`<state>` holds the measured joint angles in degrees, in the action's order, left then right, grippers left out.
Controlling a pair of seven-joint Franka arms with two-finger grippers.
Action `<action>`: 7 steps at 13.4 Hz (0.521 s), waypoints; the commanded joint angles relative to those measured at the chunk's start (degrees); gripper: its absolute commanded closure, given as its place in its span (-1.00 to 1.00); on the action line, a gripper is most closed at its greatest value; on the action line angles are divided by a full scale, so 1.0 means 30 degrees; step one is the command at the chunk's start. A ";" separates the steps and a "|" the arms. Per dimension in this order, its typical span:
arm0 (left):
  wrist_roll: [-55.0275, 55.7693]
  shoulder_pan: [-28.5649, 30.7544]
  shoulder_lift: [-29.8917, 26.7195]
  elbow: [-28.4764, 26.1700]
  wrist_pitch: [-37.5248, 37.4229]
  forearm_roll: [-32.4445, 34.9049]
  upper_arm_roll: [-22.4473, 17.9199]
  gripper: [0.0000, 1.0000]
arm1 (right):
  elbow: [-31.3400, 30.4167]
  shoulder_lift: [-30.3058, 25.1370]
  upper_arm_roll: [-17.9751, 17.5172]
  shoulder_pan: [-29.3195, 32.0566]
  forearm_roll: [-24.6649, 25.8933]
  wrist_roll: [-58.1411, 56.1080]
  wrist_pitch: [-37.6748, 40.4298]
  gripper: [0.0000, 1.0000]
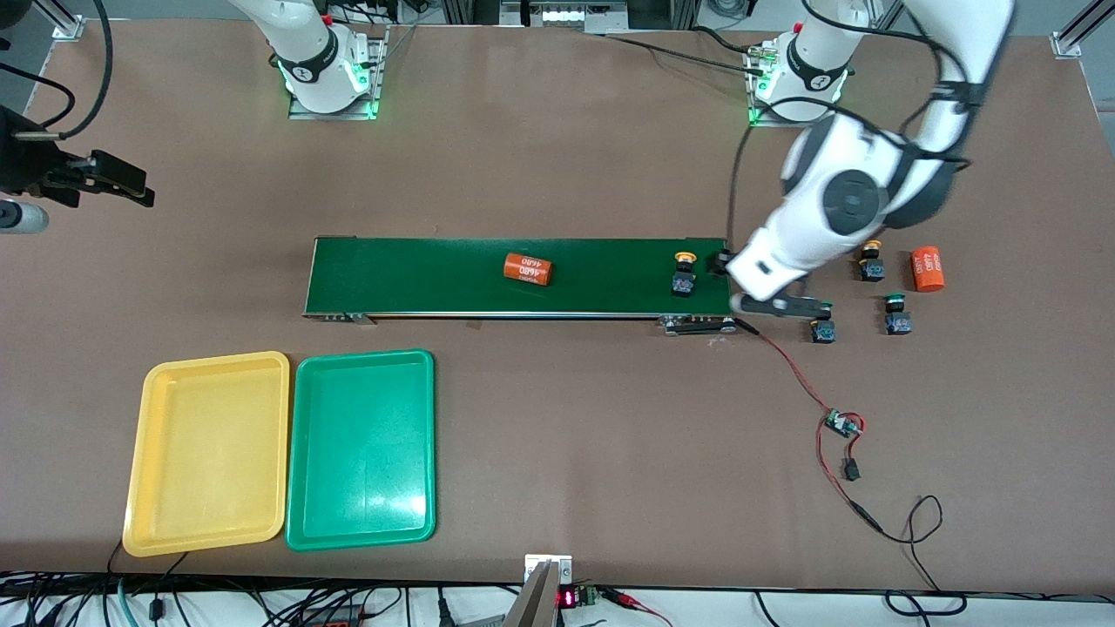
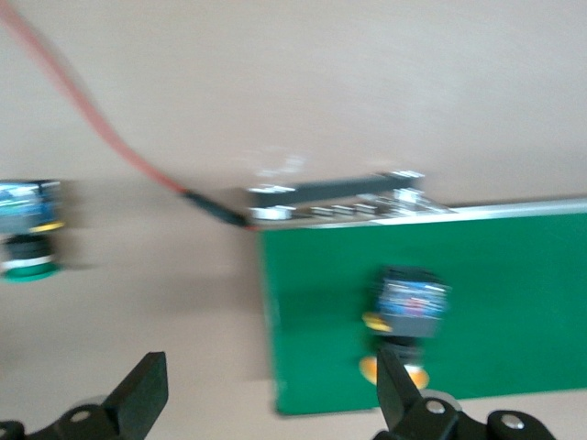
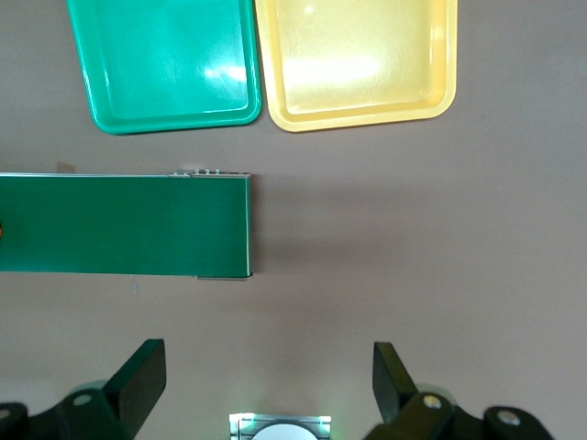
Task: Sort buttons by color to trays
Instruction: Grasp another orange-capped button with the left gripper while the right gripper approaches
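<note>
- Because the trays lie toward the right arm's end of the tabletop [image 1: 557,157] and the loose buttons toward the left arm's end, the conveyor belt [image 1: 435,279] between them looks meant to carry parts across.
- One yellow-capped button [image 1: 685,272] stands on the belt's end nearest the left arm, probably so that it can ride toward the trays.
- The left end effector [image 1: 784,305] is moving well above the tabletop just off that belt end, its fingers spread wide and holding nothing; the near green button [image 1: 821,324] sits below it.
- A second yellow button [image 1: 871,261] and a second green button [image 1: 896,315] wait on the tabletop, near an orange cylinder [image 1: 929,269]; another cylinder [image 1: 529,268] lies mid-belt.
- The yellow tray [image 1: 209,453] and green tray [image 1: 361,448] sit side by side, nearer the front camera than the belt, both without buttons.
- The right end effector [image 3: 266,376] waits high over the tabletop, fully open and empty, likely placed to take arrivals.
</note>
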<state>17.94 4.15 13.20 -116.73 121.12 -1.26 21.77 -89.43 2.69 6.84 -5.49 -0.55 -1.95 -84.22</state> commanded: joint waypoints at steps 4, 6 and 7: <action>-0.0265 0.5287 0.0111 -0.1664 -0.0148 -0.0050 0.0097 -1.00 | -0.1357 0.0134 0.0063 0.0538 0.0241 -0.0990 -0.0162 -1.00; -0.1605 0.6199 0.0198 -0.2249 -0.0148 0.1173 0.0097 -1.00 | -0.2264 -0.0394 0.0063 0.0511 0.0211 -0.0932 -0.0694 -1.00; -0.1788 0.6406 0.0199 -0.2600 -0.0090 0.1732 0.0097 -1.00 | -0.3140 -0.0948 0.0034 0.0453 0.0211 -0.0874 -0.1072 -1.00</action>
<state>14.37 21.94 14.41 -122.48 120.74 0.93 21.12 -93.31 4.20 7.39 -4.33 -0.48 -3.76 -85.12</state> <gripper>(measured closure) 0.000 0.000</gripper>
